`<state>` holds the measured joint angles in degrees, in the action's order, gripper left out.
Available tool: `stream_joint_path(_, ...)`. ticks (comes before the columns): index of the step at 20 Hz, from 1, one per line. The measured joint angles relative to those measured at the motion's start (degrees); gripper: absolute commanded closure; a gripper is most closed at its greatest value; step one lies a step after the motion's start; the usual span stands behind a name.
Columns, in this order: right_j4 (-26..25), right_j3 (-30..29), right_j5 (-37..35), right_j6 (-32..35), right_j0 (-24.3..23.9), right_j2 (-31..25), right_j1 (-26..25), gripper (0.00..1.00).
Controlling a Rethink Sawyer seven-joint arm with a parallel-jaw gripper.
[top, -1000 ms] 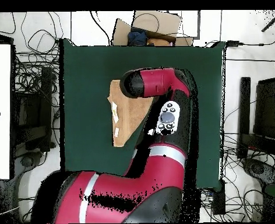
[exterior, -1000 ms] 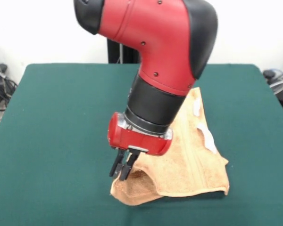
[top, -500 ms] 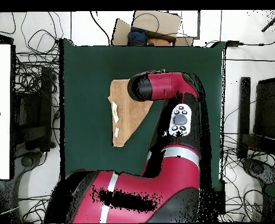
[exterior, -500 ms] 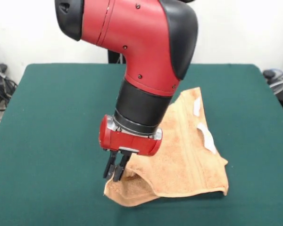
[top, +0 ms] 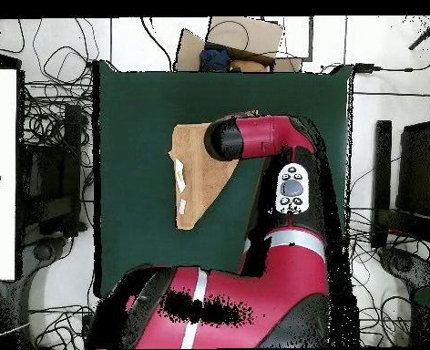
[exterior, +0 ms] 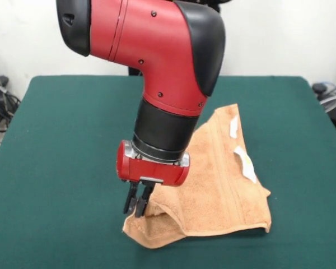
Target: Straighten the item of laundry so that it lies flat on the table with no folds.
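Towel [exterior: 224, 185]: peach-orange terry cloth, lying on the green desk [exterior: 61, 168] toward its middle. In the front view it forms a rough triangle, narrow end pointing to the far side, broad end toward the near edge. Not flat: the near left corner is lifted and folded over itself, forming a small hump. Two white tags [exterior: 243, 162] show along the right-hand edge. In the overhead view the towel [top: 193, 187] appears as a wedge, partly covered by the arm.

Pincer [exterior: 135, 208]: positioned directly at the raised near left corner of the towel. Its two black fingers [exterior: 129, 202] stand close together, tips at the cloth; they appear pinched on the folded corner, with fabric bunched just beneath them.

Arm [exterior: 157, 67]: red and black, descending from above, wrist section tilted slightly so the pincer points down and a little toward the near edge. In the overhead view the arm [top: 282, 182] bends across the desk, its end over the towel's upper part.
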<state>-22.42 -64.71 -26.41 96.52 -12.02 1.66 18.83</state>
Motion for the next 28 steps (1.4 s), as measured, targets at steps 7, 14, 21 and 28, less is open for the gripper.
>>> stream_joint_path(7,-2.23,-1.53,0.00,-0.11,-2.34,-3.41,1.03,1.00)
stream_joint_path(14,-3.75,-3.63,0.52,-1.65,-6.32,-7.68,1.90,1.00)
stream_joint_path(21,-6.05,-6.40,1.85,-3.72,-12.05,-12.76,2.30,1.00)
stream_joint_path(28,-8.46,-9.15,1.94,-7.51,-18.41,-18.69,2.27,1.00)
